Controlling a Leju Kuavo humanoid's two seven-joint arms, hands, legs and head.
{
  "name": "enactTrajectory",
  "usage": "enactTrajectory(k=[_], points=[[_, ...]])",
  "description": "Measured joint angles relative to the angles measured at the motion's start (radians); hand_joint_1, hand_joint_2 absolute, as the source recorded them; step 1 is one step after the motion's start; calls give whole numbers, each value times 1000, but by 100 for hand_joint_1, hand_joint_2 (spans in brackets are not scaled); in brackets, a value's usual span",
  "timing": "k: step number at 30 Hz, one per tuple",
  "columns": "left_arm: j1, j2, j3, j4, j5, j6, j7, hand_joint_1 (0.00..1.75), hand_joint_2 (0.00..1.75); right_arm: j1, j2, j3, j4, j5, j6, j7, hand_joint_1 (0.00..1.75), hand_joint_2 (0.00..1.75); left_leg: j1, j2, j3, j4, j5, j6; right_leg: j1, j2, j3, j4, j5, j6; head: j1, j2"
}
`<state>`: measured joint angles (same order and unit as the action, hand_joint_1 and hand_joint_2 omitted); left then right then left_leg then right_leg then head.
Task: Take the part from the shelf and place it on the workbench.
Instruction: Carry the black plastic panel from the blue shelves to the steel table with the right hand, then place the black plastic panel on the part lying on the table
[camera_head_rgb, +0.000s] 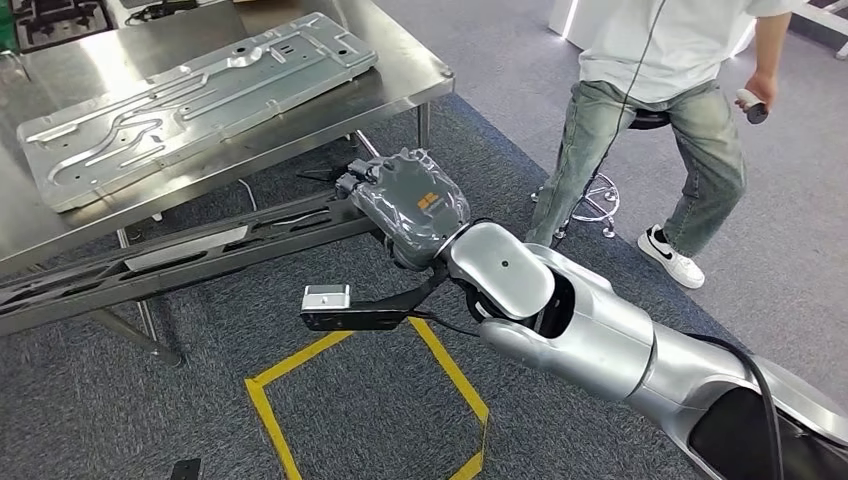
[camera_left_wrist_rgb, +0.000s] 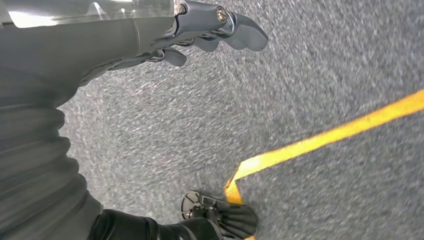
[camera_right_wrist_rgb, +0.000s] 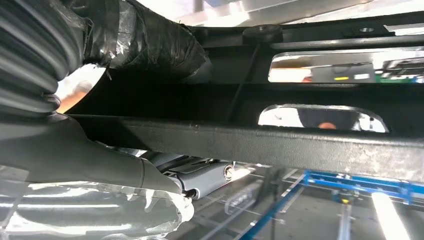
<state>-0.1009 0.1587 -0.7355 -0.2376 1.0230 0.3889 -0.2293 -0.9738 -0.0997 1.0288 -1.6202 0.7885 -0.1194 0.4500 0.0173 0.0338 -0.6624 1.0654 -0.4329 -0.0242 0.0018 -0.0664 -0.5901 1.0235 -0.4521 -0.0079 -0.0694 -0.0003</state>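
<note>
Black, long and slotted, the part (camera_head_rgb: 190, 255) is gripped by the right hand (camera_head_rgb: 405, 200), seemingly near one end.

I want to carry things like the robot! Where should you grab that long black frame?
Best near one end, around a thin rail of the long black frame, coming from its side as the right hand does. The rails are slim with open slots between, so fingers can wrap around.
</note>
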Motion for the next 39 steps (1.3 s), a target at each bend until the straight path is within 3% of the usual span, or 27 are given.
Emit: enactTrajectory(k=[1, 3, 5, 7, 9, 10, 11, 12, 13, 15, 17, 19, 21, 23, 25, 26, 27, 30, 32, 34, 35, 37, 39], points=[[-1, 1, 0, 0, 1, 1, -1, 0, 175, 0, 1, 0, 0, 3, -1, -2, 175, 175, -3, 7, 15, -28, 5, 6, 2, -7, 0, 4, -4, 5, 1, 0], [-1, 1, 0, 0, 2, 7, 4, 0, 175, 1, 3, 0, 1, 13, -2, -4, 175, 175, -7, -6, 16, -35, 4, 20, 6, -22, 3, 7, -9, 14, 2, 0], [2, 1, 0, 0, 3, 15, 13, 0, 175, 1, 5, 0, 0, 23, -2, -5, 175, 175, -3, -23, 19, -39, 7, 31, 2, -11, 1, 17, -21, 24, 3, 0], [1, 0, 0, 0, 4, 24, 24, 0, 175, 2, 6, 0, 0, 34, -3, -6, 175, 175, 0, -37, 24, -44, 9, 41, -4, 27, -31, 88, -65, 33, 5, 0], [-2, 0, 0, 0, 8, 33, 30, 0, 175, 11, 6, 0, 0, 45, -3, -5, 175, 175, -1, -55, 25, -44, 9, 47, -5, 53, -93, 214, -120, 36, 7, 0], [-2, 0, 0, 0, 10, 37, 32, 0, 175, 20, 5, 0, 0, 51, -3, -4, 175, 175, -2, -65, 25, -44, 9, 49, -5, 56, -119, 262, -132, 36, 7, 0], [-1, 0, 0, 0, 12, 40, 34, 0, 175, 29, 4, 0, 0, 58, -3, -3, 175, 175, -3, -76, 25, -43, 9, 49, -5, 58, -131, 278, -126, 35, 7, 0], [0, 0, 0, -1, 14, 43, 35, 0, 175, 37, 2, 0, 0, 64, -3, -2, 175, 175, -3, -88, 25, -42, 9, 49, -5, 61, -125, 257, -101, 32, 8, 0], [1, 0, 0, -2, 14, 45, 36, 0, 175, 41, 2, 0, -1, 69, -3, -1, 175, 175, -3, -100, 25, -41, 8, 48, -5, 68, -102, 202, -65, 28, 8, 0], [1, -1, 0, -6, 13, 51, 34, 0, 175, 43, 1, 0, -4, 75, -3, -1, 175, 175, -2, -121, 23, -39, 8, 45, -6, 105, -46, 74, -9, 19, 7, 0], [1, -2, 0, -11, 12, 56, 26, 0, 175, 45, 0, 0, -8, 77, -4, -1, 175, 175, 1, -140, 16, -39, 12, 34, -5, 131, -19, 15, 3, 14, 7, 0], [4, -2, 0, -14, 10, 61, 16, 0, 175, 51, 0, 0, -10, 78, -4, -1, 175, 175, 4, -154, 12, -44, 16, 20, -4, 117, -12, 6, 7, 8, 7, 0], [10, -3, 0, -17, 6, 64, 4, 0, 175, 57, -1, 0, -11, 80, -7, -1, 175, 175, 1, -121, 2, -26, 2, 11, -7, 97, -5, -9, 14, -2, 4, 0], [11, -5, 0, -20, 4, 66, -5, 0, 175, 67, -5, -1, -16, 82, -10, -1, 175, 175, -1, -66, -40, 66, -52, 5, -7, 77, 1, -17, 17, -10, 1, 0], [10, -6, 0, -22, 6, 71, -4, 0, 175, 82, -11, -1, -24, 82, -10, 0, 175, 175, 1, -47, -95, 185, -102, -1, -4, 54, 1, -16, 15, -13, 0, 0], [10, -7, 0, -22, 7, 73, 8, 0, 175, 90, -13, -1, -28, 79, -6, 1, 175, 175, 2, -43, -106, 210, -104, -4, -4, 44, 1, -15, 13, -14, 1, 0], [11, -8, 0, -22, 8, 76, 27, 0, 175, 97, -15, -1, -31, 75, -1, 2, 175, 175, 2, -40, -98, 198, -88, -6, -4, 33, 0, -13, 11, -13, 0, 0], [9, -10, 0, -22, 15, 84, 64, 0, 175, 112, -18, -1, -35, 76, -4, -6, 175, 175, -1, -3, -5, 26, -13, -3, -1, 7, -1, -1, 1, -3, 0, 0], [6, -12, 0, -22, 23, 83, 53, 0, 175, 109, -19, -1, -36, 86, -11, -8, 175, 175, -8, 13, 24, -33, -2, 12, 4, -8, -3, 7, -6, 7, 1, 0], [6, -12, 0, -22, 30, 80, 48, 0, 175, 95, -20, 0, -42, 89, -6, -1, 175, 175, -10, -4, 22, -35, -1, 27, 7, -22, -1, 8, -10, 14, 3, 0], [7, -13, 0, -22, 32, 79, 48, 0, 175, 87, -20, 0, -46, 88, 0, 3, 175, 175, -8, -13, 23, -37, 0, 32, 5, -19, 0, 12, -15, 20, 3, 0], [7, -13, 0, -22, 31, 77, 49, 0, 175, 77, -21, -1, -54, 86, 10, 10, 175, 175, -4, -28, 27, -41, 4, 41, 0, 13, -20, 62, -49, 30, 4, 0], [5, -13, 0, -22, 27, 73, 43, 0, 175, 75, -26, -1, -62, 84, 17, 15, 175, 175, -3, -46, 28, -42, 5, 48, -3, 48, -77, 182, -109, 37, 5, 0]])
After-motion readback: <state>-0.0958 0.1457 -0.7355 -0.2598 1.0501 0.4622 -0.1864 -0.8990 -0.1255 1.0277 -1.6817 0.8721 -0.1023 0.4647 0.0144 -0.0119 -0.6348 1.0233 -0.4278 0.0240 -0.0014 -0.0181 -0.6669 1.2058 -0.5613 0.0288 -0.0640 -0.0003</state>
